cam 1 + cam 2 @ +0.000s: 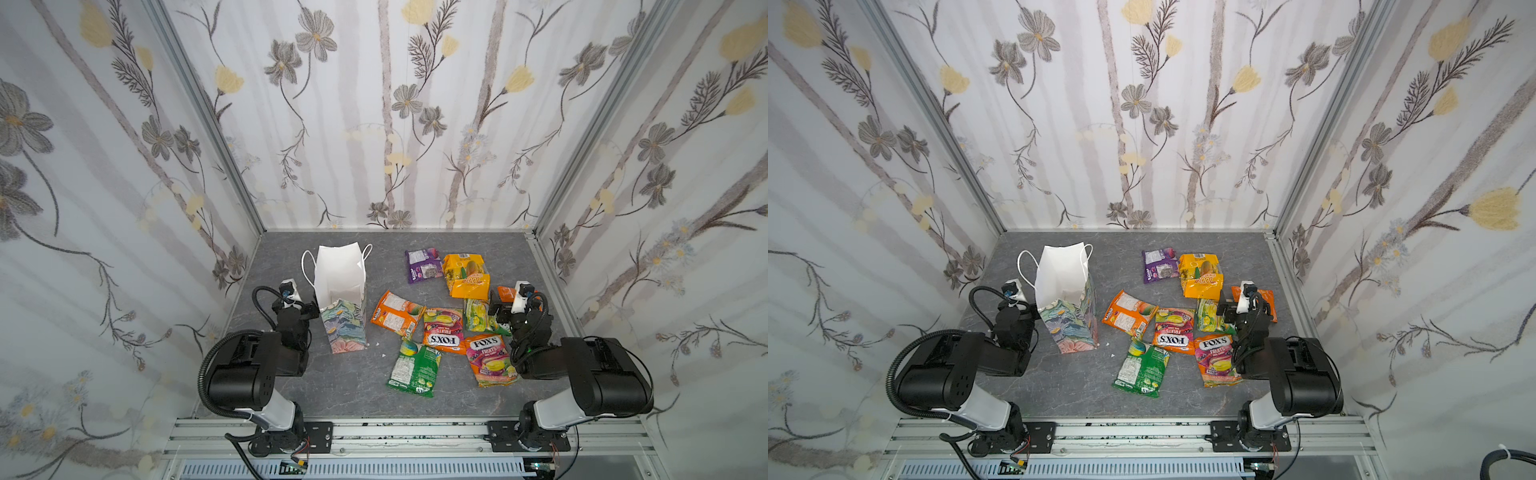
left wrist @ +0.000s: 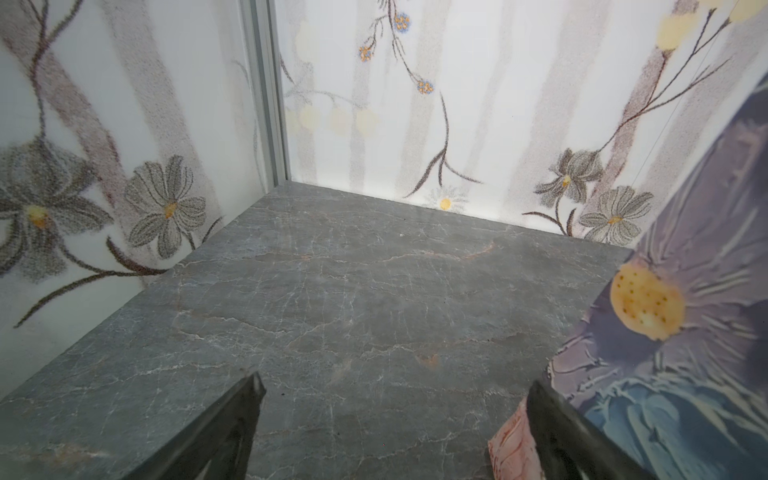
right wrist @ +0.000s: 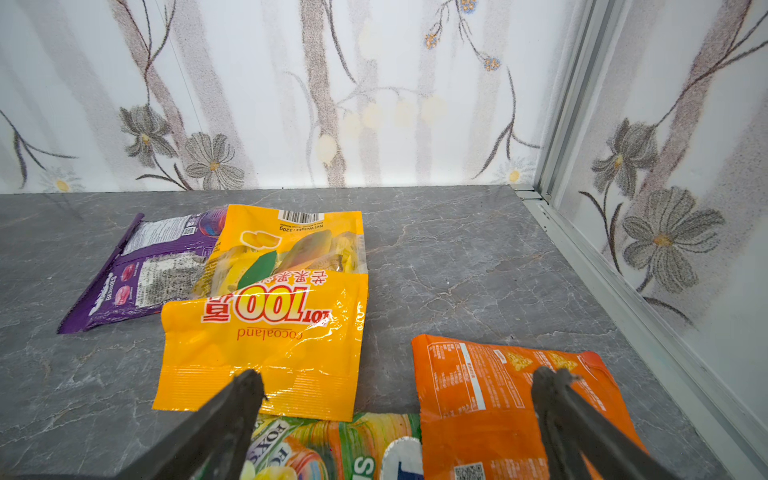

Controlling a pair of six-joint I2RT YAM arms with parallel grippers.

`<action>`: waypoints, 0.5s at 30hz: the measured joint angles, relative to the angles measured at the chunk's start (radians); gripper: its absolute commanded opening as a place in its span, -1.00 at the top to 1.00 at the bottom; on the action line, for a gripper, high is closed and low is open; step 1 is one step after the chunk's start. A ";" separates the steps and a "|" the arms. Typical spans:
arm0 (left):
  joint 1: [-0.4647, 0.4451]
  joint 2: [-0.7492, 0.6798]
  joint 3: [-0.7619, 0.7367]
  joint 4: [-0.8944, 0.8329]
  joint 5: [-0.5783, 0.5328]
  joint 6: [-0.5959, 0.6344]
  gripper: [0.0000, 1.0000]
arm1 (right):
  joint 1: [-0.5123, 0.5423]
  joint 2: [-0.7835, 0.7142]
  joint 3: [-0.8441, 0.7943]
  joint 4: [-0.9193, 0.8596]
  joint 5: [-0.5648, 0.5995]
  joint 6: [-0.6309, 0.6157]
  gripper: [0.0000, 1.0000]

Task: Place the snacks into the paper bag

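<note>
Table (image 1: 374,399): grey stone-look top. It carries the bag and every packet.
Paper bag (image 1: 344,332): stands upright on the table with its white mouth open upward and its cord handles fallen outward, so a packet can be dropped straight in. Nothing shows inside it.
Left gripper (image 2: 397,386): jaws spread wide and holding nothing, low and just beside the bag on the side away from the packets. One finger overlaps the bag's printed wall, but I cannot tell whether it touches. It is moving, not parked there to steady the bag.
Right gripper (image 3: 399,376): jaws spread wide, empty, hanging over the packets farthest from the bag, likely lining up a first pick.
Snacks (image 1: 444,330): eight that I can count, all lying flat and loosely overlapped on the table to the right of the bag in both top views. None is in the bag yet.
Yellow packet (image 3: 266,332): well apart from the bag, under one finger of the right gripper.
Small orange packet (image 3: 478,395): farthest from the bag, under the other finger.
</note>
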 measured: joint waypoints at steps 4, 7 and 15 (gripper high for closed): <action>0.000 -0.047 0.000 -0.015 -0.024 -0.007 -1.00 | 0.010 -0.014 0.000 -0.003 0.019 0.000 -0.98; 0.000 -0.117 0.000 -0.064 -0.029 -0.010 -1.00 | 0.014 -0.049 -0.010 -0.005 0.043 0.000 -0.97; 0.002 -0.507 0.064 -0.432 -0.069 -0.134 -1.00 | 0.033 -0.278 0.095 -0.279 0.130 0.062 -0.94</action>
